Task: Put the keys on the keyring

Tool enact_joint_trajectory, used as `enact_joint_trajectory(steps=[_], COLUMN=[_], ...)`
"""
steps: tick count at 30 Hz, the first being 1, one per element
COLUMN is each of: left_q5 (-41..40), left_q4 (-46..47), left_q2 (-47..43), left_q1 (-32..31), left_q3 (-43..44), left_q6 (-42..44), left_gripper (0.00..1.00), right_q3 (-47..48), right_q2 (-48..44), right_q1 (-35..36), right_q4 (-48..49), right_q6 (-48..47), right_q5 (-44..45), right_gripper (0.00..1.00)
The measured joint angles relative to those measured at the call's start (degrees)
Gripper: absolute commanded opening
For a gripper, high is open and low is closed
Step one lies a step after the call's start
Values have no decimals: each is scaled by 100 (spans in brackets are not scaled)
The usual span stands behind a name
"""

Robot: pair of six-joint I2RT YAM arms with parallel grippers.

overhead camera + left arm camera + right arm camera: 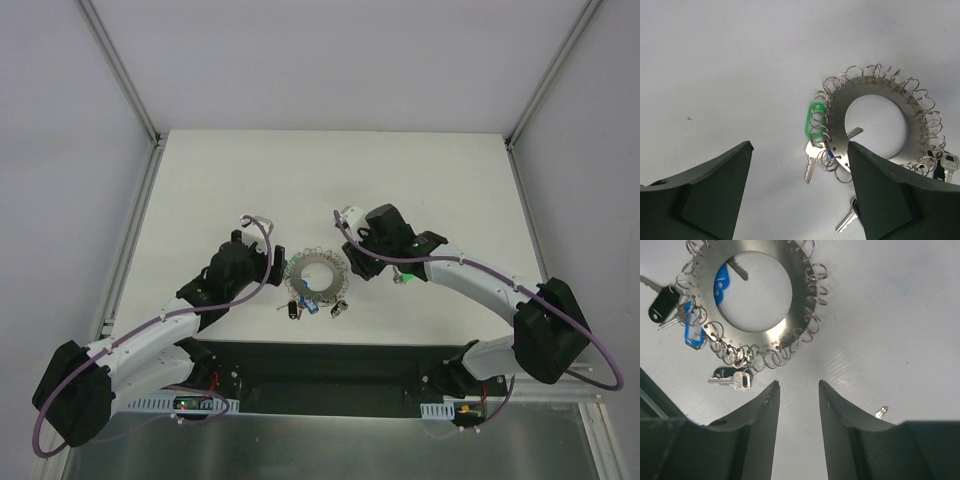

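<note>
A: Where does the keyring (318,272) lie?

B: Flat on the white table (400,170), between the two arms. Its rim is fringed all round with small wire loops (932,122).

A: And the keys (312,307)?

B: They are bunched on the ring's near side, towards the arm bases. The left wrist view shows a silver key (811,162) hanging off the rim beside a green plastic tag (815,120). The tip of another key (855,132) pokes into the ring's hole. The right wrist view shows a black-headed key (660,305) and a blue-headed one (692,332) at the rim, and a silver key (732,381) just off it on the table.

A: Any strays?

B: A green-headed key (406,277) lies apart from the ring, close under the right arm. A small key tip (881,412) peeks out behind that arm's finger. Whether these are the same key cannot be told.

A: What is the left gripper (800,200) doing?

B: Its jaws are spread wide and hold nothing. The ring's edge and the hanging silver key sit just ahead of them.

A: And the right gripper (799,415)?

B: There is a narrower gap, with only bare table between the fingers. The ring is just beyond the tips and is not touched.
</note>
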Motion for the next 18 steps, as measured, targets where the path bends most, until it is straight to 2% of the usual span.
enact_joint_trajectory(steps=[4, 8, 12, 18], left_q5=[-44, -168, -260, -313], left_q4=[249, 494, 597, 638], left_q2=[-590, -992, -1110, -1123], left_q1=[0, 0, 0, 0], left_q3=[-592, -960, -1001, -1001], left_q6=[-2, 9, 24, 26], left_gripper=[86, 88, 88, 88], right_q3=[105, 435, 876, 1180], right_q2=[197, 807, 1416, 1858], right_q1=[-68, -186, -227, -223], right_q4=[-160, -367, -570, -719], right_q6=[-951, -1617, -2035, -2337], right_q5=[-48, -162, -245, -330], right_gripper=[34, 34, 34, 36])
